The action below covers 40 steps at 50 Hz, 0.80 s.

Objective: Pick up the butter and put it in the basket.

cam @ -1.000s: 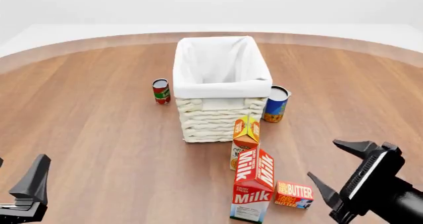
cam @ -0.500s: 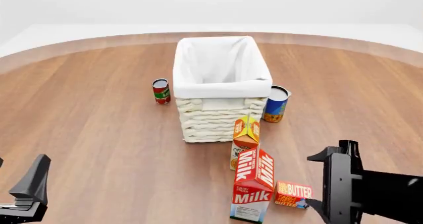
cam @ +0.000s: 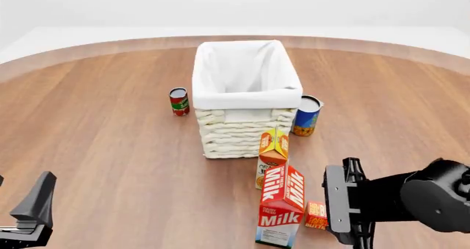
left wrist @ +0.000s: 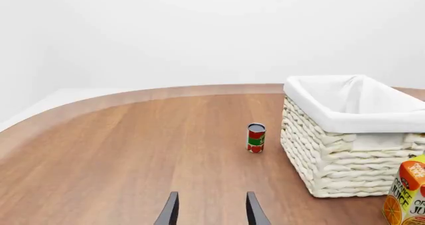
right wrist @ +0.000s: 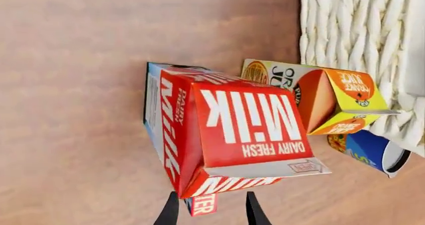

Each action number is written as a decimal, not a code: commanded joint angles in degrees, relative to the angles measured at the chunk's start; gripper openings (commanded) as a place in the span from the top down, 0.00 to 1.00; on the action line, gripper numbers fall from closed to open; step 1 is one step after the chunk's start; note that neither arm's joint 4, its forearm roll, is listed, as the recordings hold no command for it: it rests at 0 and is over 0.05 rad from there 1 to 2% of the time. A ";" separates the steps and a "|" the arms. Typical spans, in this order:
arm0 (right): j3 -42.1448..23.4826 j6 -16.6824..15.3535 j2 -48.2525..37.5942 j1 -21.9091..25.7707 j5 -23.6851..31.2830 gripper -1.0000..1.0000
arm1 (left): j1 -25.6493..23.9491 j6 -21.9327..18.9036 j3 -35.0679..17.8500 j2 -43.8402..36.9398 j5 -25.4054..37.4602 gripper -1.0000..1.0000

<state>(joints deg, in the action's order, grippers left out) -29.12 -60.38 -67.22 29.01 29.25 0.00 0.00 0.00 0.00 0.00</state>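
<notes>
The butter (cam: 316,215) lies on the table right of the Milk carton (cam: 281,205), and only its left end shows past my right gripper (cam: 339,205). In the right wrist view a strip of the butter (right wrist: 202,204) peeks out from behind the Milk carton (right wrist: 232,130), in line with the gap of the open right gripper (right wrist: 210,216). Farther back stands the cream wicker basket (cam: 242,130), and its wall also shows in both wrist views (right wrist: 359,31) (left wrist: 345,155). My left gripper (left wrist: 211,215) stays open at the near left (cam: 26,194), holding nothing.
An orange juice carton (cam: 272,152) stands between the milk and the basket. A red can (cam: 178,101) is left of the basket and a blue can (cam: 306,115) is right of it. Bare wood lies to the left.
My right gripper has swung left and turned, closing in on the butter and now covering most of it. The left arm has not moved.
</notes>
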 commanded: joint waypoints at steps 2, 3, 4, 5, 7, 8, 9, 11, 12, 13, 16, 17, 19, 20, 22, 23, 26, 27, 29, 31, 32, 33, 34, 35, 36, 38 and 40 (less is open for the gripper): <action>0.31 -2.27 -9.05 -3.24 -5.30 0.00 | 0.00 0.00 0.00 0.00 0.00 0.00; 0.04 -2.18 -9.57 -3.41 -5.58 0.00 | 0.00 0.00 0.00 0.00 0.00 0.00; -0.10 -1.69 -9.69 -3.06 -5.43 0.00 | 0.00 0.00 0.00 0.00 0.00 0.00; 0.01 -1.70 -10.12 -3.10 -5.70 0.00 | 0.00 0.00 0.00 0.00 0.00 0.00; 0.40 -2.83 -11.72 -4.20 -7.25 0.00 | 0.00 0.00 0.00 0.00 0.00 0.00; 0.41 -2.83 -11.74 -4.20 -7.27 0.00 | 0.00 0.00 0.00 0.00 0.00 0.00; 0.34 -2.50 -11.83 -3.93 -7.29 0.00 | 0.00 0.00 0.00 0.00 0.00 0.00; -0.08 -2.38 -12.52 -4.08 -7.64 0.00 | 0.00 0.00 0.00 0.00 0.00 0.00; -0.15 -3.09 -13.23 -4.91 -8.11 0.00 | 0.00 0.00 0.00 0.00 0.00 0.00; -0.06 -3.67 -13.62 -5.54 -8.41 0.00 | 0.00 0.00 0.00 0.00 0.00 0.00; -0.26 -4.07 -14.30 -6.20 -8.77 0.00 | 0.00 0.00 0.00 0.00 0.00 0.00; -0.44 -4.03 -14.50 -6.34 -8.86 0.00 | 0.00 0.00 0.00 0.00 0.00 0.00; -0.83 -4.10 -15.17 -6.86 -9.26 0.00 | 0.00 0.00 0.00 0.00 0.00 0.00; -0.79 -4.12 -15.26 -6.90 -9.36 0.00 | 0.00 0.00 0.00 0.00 0.00 0.00; -0.77 -4.54 -15.86 -7.52 -10.05 0.00 | 0.00 0.00 0.00 0.00 0.00 0.00; -0.78 -4.38 -16.12 -7.54 -10.23 0.00 | 0.00 0.00 0.00 0.00 0.00 0.00; -0.54 -3.79 -16.59 -7.03 -10.79 0.00 | 0.00 0.00 0.00 0.00 0.00 0.00; -0.40 -3.61 -16.84 -6.85 -11.16 0.00 | 0.00 0.00 0.00 0.00 0.00 0.00; 0.22 -3.58 -17.68 -6.71 -12.20 0.00 | 0.00 0.00 0.00 0.00 0.00 0.00; 0.61 -2.64 -18.45 -5.81 -13.11 0.00 | 0.00 0.00 0.00 0.00 0.00 0.00; 0.92 -2.29 -18.97 -5.36 -13.75 0.00 | 0.00 0.00 0.00 0.00 0.00 0.00; 0.95 -1.80 -19.75 -4.96 -14.69 0.00 | 0.00 0.00 0.00 0.00 0.00 0.00; 0.87 -1.30 -20.28 -4.61 -15.07 0.00 | 0.00 0.00 0.00 0.00 0.00 0.00; 1.00 -1.00 -21.18 -4.33 -16.04 0.00 | 0.00 0.00 0.00 0.00 0.00 0.00; 0.96 -0.79 -21.50 -4.23 -16.26 0.00 | 0.00 0.00 0.00 0.00 0.00 0.00; 1.14 -1.19 -22.12 -4.55 -16.91 0.00 | 0.00 0.00 0.00 0.00 0.00 0.00; 1.08 -1.31 -22.80 -4.73 -17.22 0.00 | 0.00 0.00 0.00 0.00 0.00 0.00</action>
<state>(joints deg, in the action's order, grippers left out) -28.65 -63.63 -84.42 24.21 18.55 0.00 0.00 0.00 0.00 0.00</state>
